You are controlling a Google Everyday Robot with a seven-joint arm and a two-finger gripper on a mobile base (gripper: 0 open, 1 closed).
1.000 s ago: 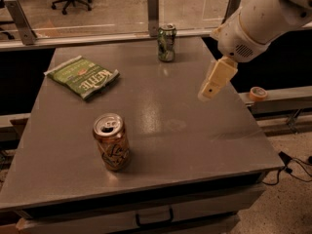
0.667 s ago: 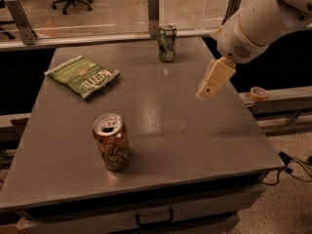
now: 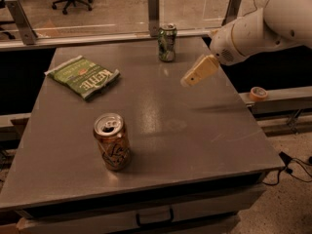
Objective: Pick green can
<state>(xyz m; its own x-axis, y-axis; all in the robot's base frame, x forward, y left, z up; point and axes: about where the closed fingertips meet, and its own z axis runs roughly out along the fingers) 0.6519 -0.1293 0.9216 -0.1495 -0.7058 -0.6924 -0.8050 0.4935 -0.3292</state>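
Green can [image 3: 166,43] upright near the table's [image 3: 195,145] far edge, long axis vertical, farther back and left of the pincer [image 3: 200,70] hovering over the table's right side, near but apart, released or clenched impossible to tell.

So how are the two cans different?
The green can stands at the far edge of the table; the brown can stands near the front. The green can is close to the hand, which hovers beside it; the brown can is far from it. Both stand upright.
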